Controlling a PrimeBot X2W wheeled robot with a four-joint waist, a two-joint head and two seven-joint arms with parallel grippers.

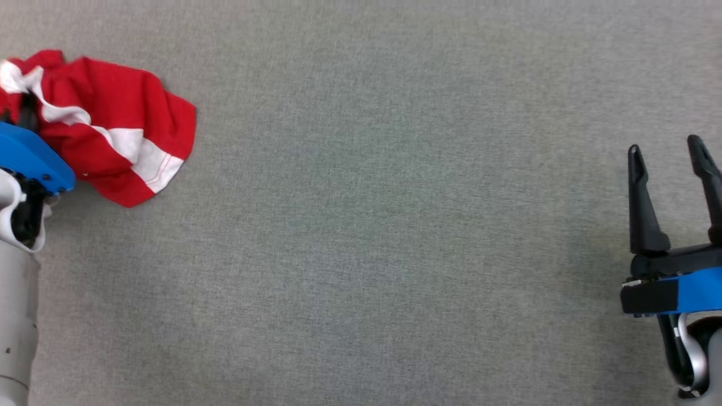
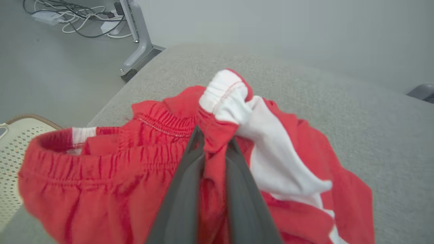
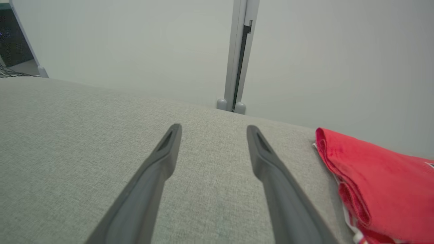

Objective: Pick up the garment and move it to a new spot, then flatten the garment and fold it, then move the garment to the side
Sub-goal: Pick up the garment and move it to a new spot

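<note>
Clamping the red garment (image 2: 101, 189), left gripper (image 2: 215, 137) grips fabric; right gripper (image 3: 213, 128) gapes empty.

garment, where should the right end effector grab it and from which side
Probably the white-striped hem corner of the garment, coming from the robot's right over the table: that edge lies free, nearest the open right end effector; the left end effector pinches a fold by the waistband.
</note>
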